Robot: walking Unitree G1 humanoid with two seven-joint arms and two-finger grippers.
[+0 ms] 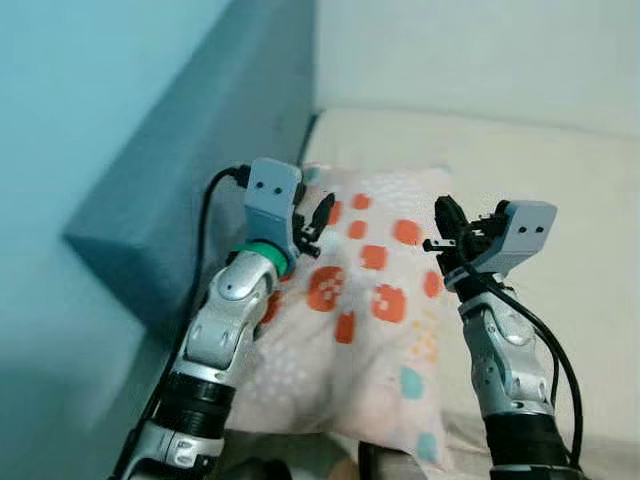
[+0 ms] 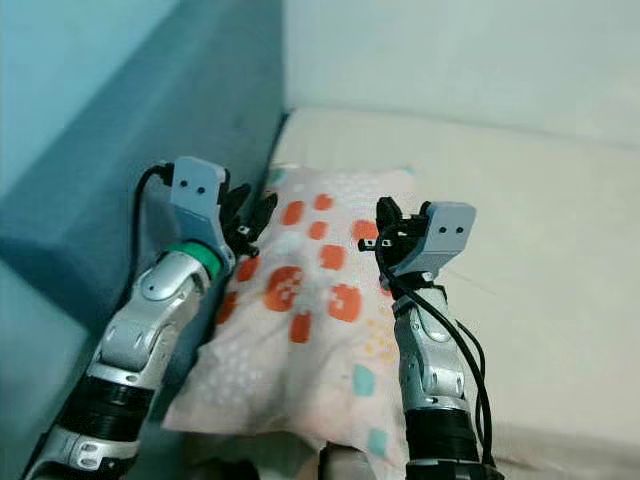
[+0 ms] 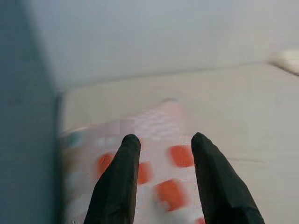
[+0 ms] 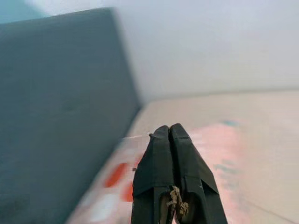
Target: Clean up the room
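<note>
Head views: patterned pillow (image 1: 360, 310) on cream bed (image 1: 560, 200), lying between left tool (image 1: 318, 225) and right tool (image 1: 447, 232).
Left wrist view: fingers (image 3: 122, 177) parted, empty, pillow beneath.
Right wrist view: fingers (image 4: 175, 172) pressed together, empty; blue headboard (image 4: 56, 116) beside.

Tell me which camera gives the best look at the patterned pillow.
The left eye view: the pillow shows nearly whole on the bed, between both arms. The right eye view shows much the same. Both wrist views catch just a blurred part beyond the fingers.
</note>
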